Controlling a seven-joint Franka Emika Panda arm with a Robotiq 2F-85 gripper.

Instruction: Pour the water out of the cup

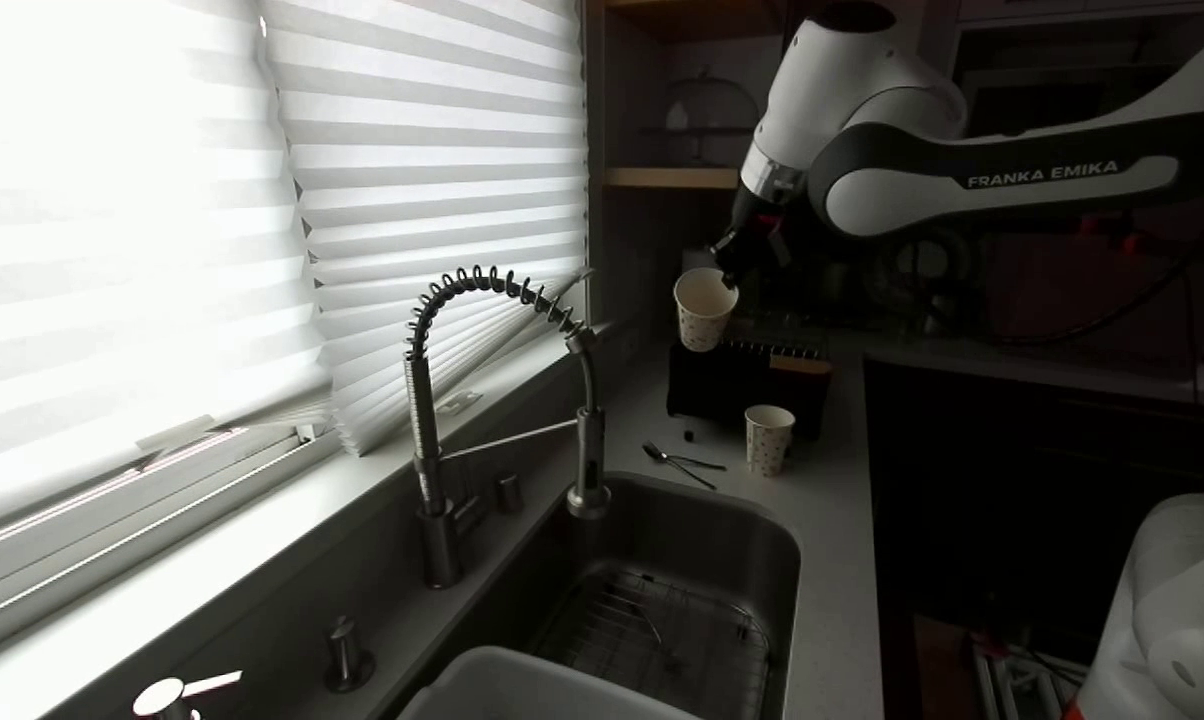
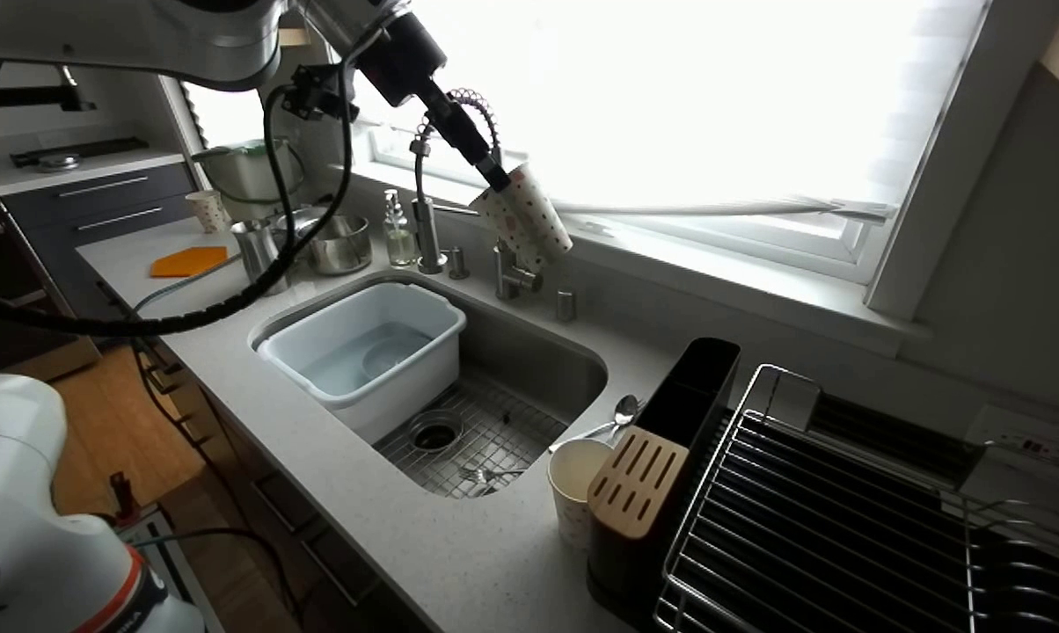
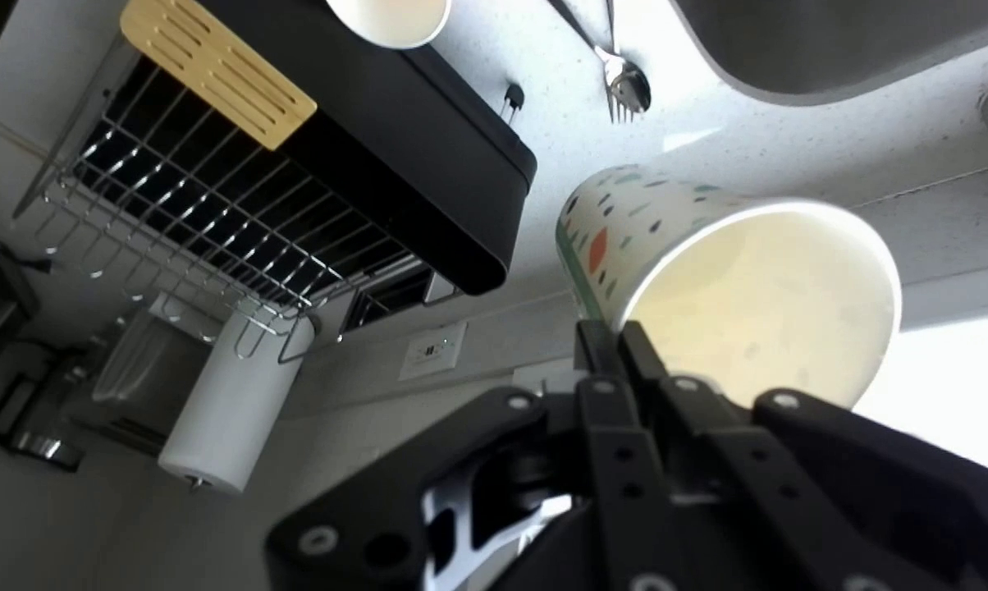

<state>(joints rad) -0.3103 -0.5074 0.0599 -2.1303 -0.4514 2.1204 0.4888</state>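
My end effector (image 3: 617, 330) pinched the cup (image 3: 732, 287) near its rim, tilted just ahead of it; couldn't see water. Best bet: getting over the sink (image 2: 543, 356), lower and aside, before tipping slowly.

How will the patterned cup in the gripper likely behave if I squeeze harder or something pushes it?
The patterned cup will probably flex or crease under more squeeze, as its wall looks thin, like paper. Pushed, it may swivel, since the gripper pinches it only at the rim. Hollow and thin-walled, it is probably light, though whether it holds water I can't tell.
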